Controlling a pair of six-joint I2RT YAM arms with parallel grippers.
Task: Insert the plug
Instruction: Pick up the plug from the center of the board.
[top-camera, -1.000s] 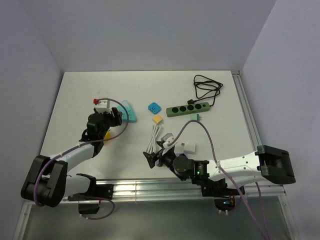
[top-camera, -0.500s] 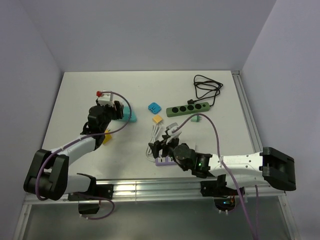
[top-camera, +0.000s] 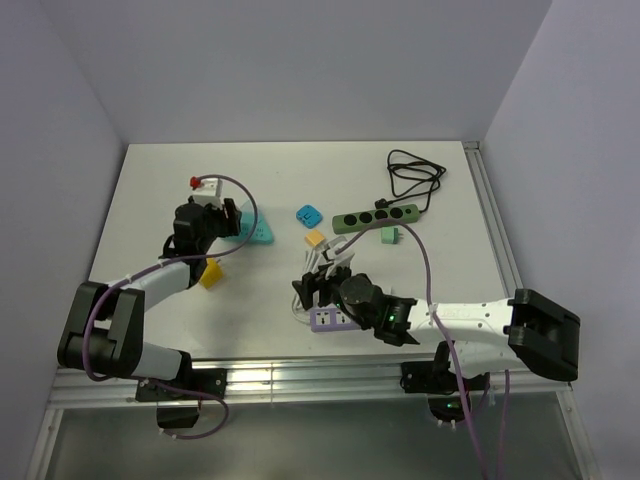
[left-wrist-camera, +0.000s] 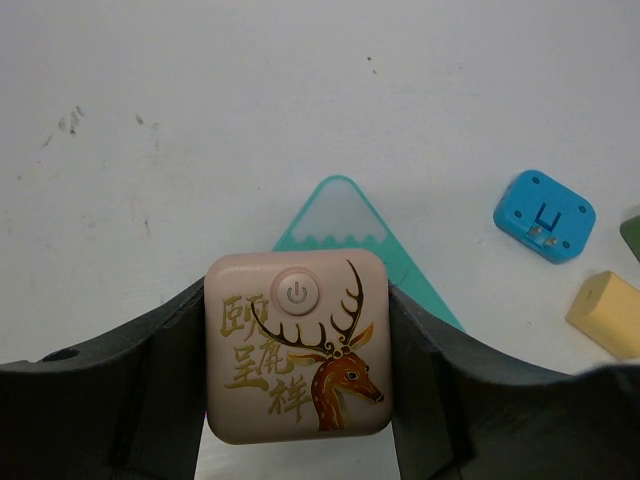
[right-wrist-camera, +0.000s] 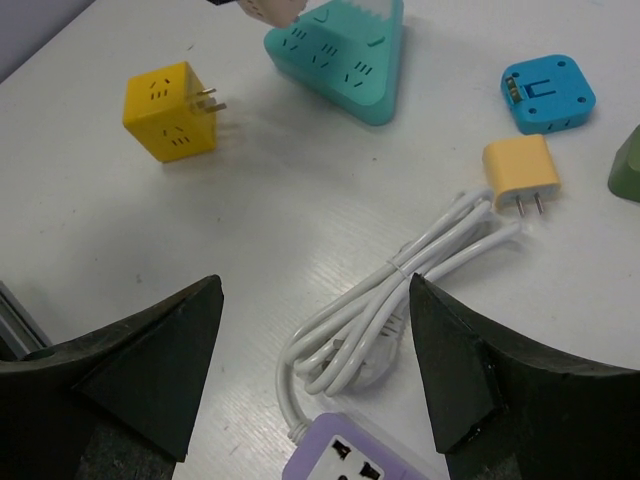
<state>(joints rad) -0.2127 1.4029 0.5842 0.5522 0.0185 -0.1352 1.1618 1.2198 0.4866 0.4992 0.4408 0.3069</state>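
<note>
Left gripper (top-camera: 214, 222) clamped on pink deer plug (left-wrist-camera: 297, 350), bottom centre of wrist view. Teal triangular socket block (left-wrist-camera: 342, 212) just beyond, apex up-frame. Right gripper (right-wrist-camera: 314, 345) spread, empty, over white cable (right-wrist-camera: 400, 278). Left arm nearer.

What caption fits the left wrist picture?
Left gripper holding a pink deer plug at the teal triangular socket.

The pink plug (left-wrist-camera: 297, 345) bears a power sign and gold Chinese characters.
</note>
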